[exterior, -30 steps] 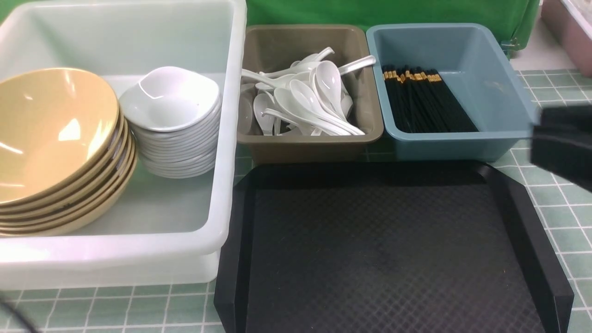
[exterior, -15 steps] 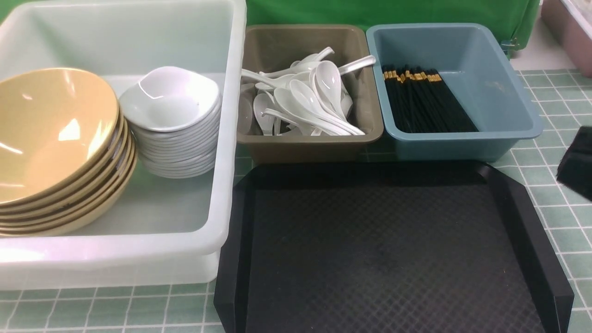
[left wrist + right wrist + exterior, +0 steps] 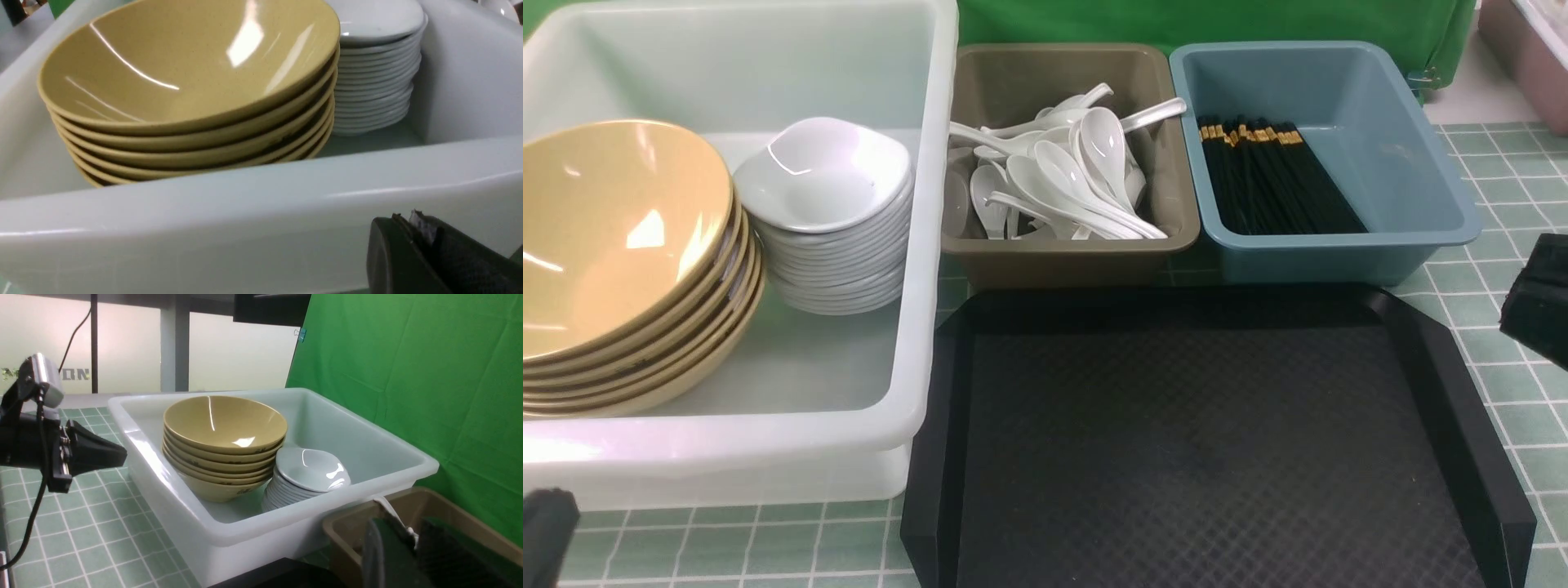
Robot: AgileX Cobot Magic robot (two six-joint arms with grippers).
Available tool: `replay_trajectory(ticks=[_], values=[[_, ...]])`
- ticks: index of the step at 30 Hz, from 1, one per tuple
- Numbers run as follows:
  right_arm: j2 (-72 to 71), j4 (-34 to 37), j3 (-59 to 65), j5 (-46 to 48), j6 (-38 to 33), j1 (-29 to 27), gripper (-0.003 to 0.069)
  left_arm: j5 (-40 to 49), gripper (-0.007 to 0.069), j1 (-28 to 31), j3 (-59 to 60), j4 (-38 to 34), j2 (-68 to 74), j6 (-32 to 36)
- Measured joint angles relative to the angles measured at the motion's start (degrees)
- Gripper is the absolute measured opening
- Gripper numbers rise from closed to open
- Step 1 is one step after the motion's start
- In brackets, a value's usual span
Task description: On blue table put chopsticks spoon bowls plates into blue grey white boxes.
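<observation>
Left hand (image 3: 408, 239) first: fingers pressed together, nothing in between, moving down just outside the near wall of the white box (image 3: 923, 245), down at 7 o'clock in the front view. Right hand (image 3: 1535, 300) over at 3 o'clock, hovering above the bench (image 3: 1494, 392) just off the edge of the black tray (image 3: 1192, 441), near the blue box (image 3: 1405, 188). Can't call it apart or together from these angles, only two dark fingers close side by side with a white spoon in the grey box beyond showing between, nothing visibly held. Now for the goods. White box at 9 to 10 o'clock, holding a stack of yellow bowls (image 3: 613, 229), plus a stack of white plates (image 3: 825, 175) right at the bowls' 3 o'clock, touching or nearly so. Grey box (image 3: 1070, 257) at 12 o'clock, packed with a jumble of white spoons (image 3: 1078, 175), one handle poking over the rim toward 2 o'clock. Blue box at 1 o'clock, right beside the grey one, with black chopsticks (image 3: 1274, 180) lying in a neat bundle along the side nearest the grey box, gold-banded ends pointing to 12. Black tray at 6 o'clock, just in front of the two small boxes.
</observation>
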Motion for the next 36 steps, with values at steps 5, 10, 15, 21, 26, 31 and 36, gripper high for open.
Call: replay_trajectory(ticks=[5,10,15,21,26,31,36], values=[[-2.3,0.0,4.1,-1.6,0.0,-0.3,0.0144,0.0,0.0001,0.0,2.4,-0.1,0.0,0.0],[-8.1,0.0,12.6,-8.2,0.0,-8.4,0.0041,0.1,0.0001,0.0,4.6,-0.2,0.0,0.0],[-15.7,0.0,22.5,-11.0,3.2,-25.2,0.0035,-0.6,0.0001,0.0,6.1,-0.2,0.0,0.0],[-24.0,-3.4,32.0,-9.3,9.0,-44.5,0.0035,-1.0,0.0001,0.0,6.2,-0.2,0.0,0.0],[-29.8,-6.6,38.8,-2.9,14.2,-54.0,0.0035,-1.0,0.0001,0.0,6.2,-0.2,0.0,0.0],[-32.4,-7.5,43.5,-0.5,16.7,-54.2,0.0035,-1.1,0.0001,0.0,6.2,-0.2,0.0,0.0],[-32.5,-7.6,43.5,-0.3,19.2,-52.9,0.0035,-1.2,0.0001,0.0,6.2,-0.2,0.0,0.0]])
